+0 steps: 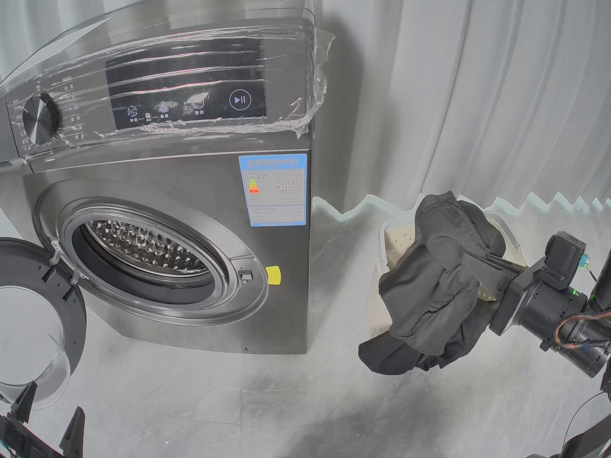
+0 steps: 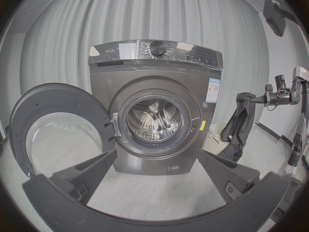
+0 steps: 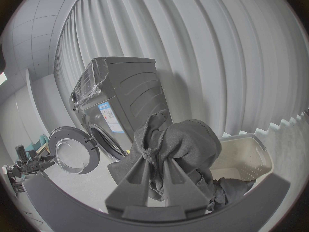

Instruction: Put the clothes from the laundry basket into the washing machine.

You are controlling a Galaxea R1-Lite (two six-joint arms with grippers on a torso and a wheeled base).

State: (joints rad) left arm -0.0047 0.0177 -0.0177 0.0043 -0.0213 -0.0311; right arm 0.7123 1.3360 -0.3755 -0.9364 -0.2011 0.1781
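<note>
Drum mouth point(image 1: 149, 259) stands open, door point(image 1: 25, 268) swung left; floor point(image 1: 331, 389) between washing machine point(image 1: 191, 160) and laundry basket point(image 1: 396, 240) seems passable

Light is bright, soft and even in all my views, with no hard shadows. The washer point(image 1: 191, 224) throws a dim shadow onto the curtain point(image 1: 344, 128) at its right. White glare streaks the film point(image 1: 315, 65) at upper left of my head view, and the drum point(image 2: 154, 120) glints. My wrist views bow at the edges, corners black. The clothes point(image 1: 439, 275) read flat and dark.
</note>
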